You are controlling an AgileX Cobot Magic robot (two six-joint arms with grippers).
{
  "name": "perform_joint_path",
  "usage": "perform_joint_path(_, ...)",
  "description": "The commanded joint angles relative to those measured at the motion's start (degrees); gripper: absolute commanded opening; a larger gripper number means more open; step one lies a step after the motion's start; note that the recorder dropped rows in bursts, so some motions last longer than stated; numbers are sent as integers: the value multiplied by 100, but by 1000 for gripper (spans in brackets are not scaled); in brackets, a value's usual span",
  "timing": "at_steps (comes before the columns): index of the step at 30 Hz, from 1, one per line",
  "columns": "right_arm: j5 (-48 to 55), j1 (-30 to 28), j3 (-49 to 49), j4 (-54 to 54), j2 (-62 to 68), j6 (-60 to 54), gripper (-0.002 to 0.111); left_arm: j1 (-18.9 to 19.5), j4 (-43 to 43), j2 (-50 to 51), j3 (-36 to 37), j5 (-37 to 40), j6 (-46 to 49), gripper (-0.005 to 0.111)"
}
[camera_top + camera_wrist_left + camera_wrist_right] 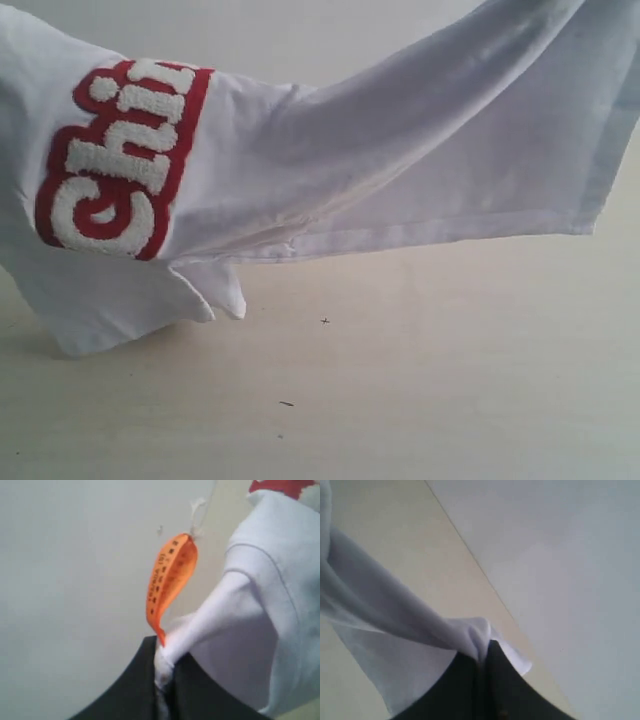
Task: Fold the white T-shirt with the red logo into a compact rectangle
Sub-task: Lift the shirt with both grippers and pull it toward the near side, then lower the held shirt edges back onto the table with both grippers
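Note:
The white T-shirt (400, 150) hangs lifted above the table, stretched across the exterior view, with only its lower left corner drooping to the surface. Its red logo (115, 160) shows at the left, turned sideways. Neither gripper appears in the exterior view. In the left wrist view my left gripper (162, 667) is shut on a bunch of white fabric (235, 625) by the orange neck tag (170, 580), which loops free above the black fingers. In the right wrist view my right gripper (482, 660) is shut on another bunched edge of the shirt (395, 615).
A pale beige tabletop (400, 380) lies below the hanging shirt. A grey-white wall (560, 545) meets the table's far edge in the right wrist view. Small dark specks (286, 403) dot the table.

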Motion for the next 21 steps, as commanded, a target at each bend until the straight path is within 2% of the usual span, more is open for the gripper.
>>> perform_joint_path(1,-68,27,-6,-165,-186,603,0,2,-159,-329,17,-206,-391,0)
perform_joint_path(7,573,27,-6,-588,813,1516,0,2,849,383,181,405,-847,0)
perform_joint_path(13,331,27,-6,-1185,1882,1634,0,2,853,1521,181,331,-560,0)
perform_joint_path(16,20,27,-71,-1273,2636,1619,0,2,845,2350,181,-251,-510,0)
perform_joint_path(21,-948,27,-380,-1957,3512,1619,0,2,830,3253,181,-1746,-428,0)
